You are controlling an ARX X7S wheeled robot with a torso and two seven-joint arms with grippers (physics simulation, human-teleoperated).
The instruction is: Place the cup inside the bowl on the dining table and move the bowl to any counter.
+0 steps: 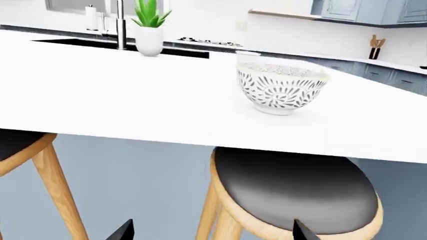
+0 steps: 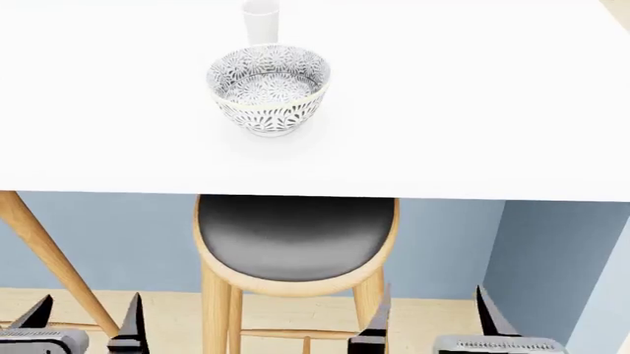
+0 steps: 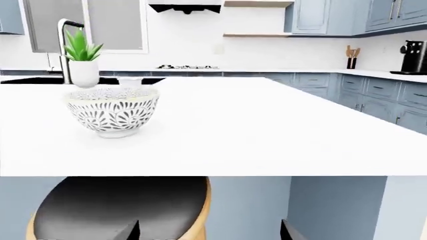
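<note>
White dining table (image 2: pixel 473 110) bears upright cup (image 2: pixel 261 21) behind bowl (image 2: pixel 268 88); both grippers (image 2: pixel 84 324) (image 2: pixel 433 321) gape, empty.

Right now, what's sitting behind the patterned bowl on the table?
A plain white cup stands just behind the bowl on the table. In the wrist views the bowl covers most of the cup, so only its rim shows.

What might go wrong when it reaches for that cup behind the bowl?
1. The cup stands right behind the bowl, so an arm reaching over could knock the bowl.
2. The stool sits under the table edge, in front of both open grippers; moving arms might bump it.
3. The tall cup may tip if nudged.
</note>
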